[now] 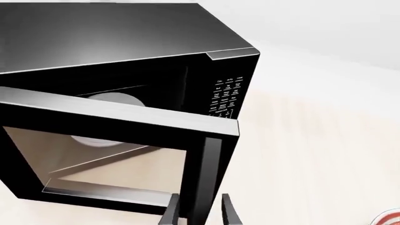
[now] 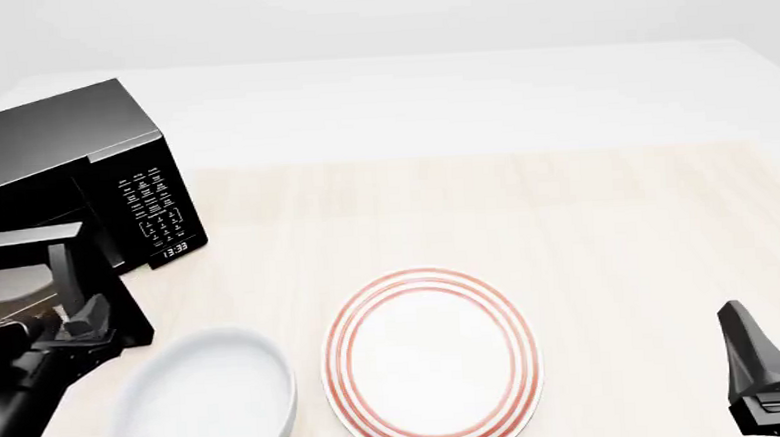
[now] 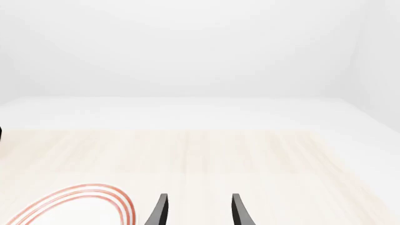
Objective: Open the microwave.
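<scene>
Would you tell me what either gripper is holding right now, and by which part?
The left gripper straddles the microwave door's handle near its lower end; firm contact cannot be told. The right gripper is open, holding nothing.

One microwave (image 2: 81, 185), one striped plate (image 2: 432, 361), one bowl (image 2: 207, 408), two grippers of the robot: left gripper (image 1: 198, 213), right gripper (image 3: 197, 211).

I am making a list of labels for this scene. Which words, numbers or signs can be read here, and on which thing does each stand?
"13:33": clock at the foot of the keypad on the microwave.
Keypad button labels: white print, too small to read in the front and left wrist views.
Plate and bowl: no text.
</scene>
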Robot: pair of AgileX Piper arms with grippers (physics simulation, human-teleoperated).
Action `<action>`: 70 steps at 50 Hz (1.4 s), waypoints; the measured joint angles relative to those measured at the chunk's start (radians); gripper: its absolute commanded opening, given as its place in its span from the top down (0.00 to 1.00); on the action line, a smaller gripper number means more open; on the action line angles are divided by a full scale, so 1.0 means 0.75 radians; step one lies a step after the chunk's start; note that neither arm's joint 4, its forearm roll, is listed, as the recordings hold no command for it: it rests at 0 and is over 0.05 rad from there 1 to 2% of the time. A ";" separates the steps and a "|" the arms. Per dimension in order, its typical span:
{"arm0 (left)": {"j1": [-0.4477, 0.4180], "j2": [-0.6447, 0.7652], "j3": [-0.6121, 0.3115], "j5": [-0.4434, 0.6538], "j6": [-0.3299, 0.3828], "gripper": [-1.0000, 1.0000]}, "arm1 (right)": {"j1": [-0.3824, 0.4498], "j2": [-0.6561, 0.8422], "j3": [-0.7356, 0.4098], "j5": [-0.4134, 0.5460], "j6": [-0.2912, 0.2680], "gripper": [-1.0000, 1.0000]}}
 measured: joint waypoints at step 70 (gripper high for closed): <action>0.035 -0.448 -0.061 0.342 0.038 0.00 | 0.000 0.000 0.000 0.000 0.000 0.00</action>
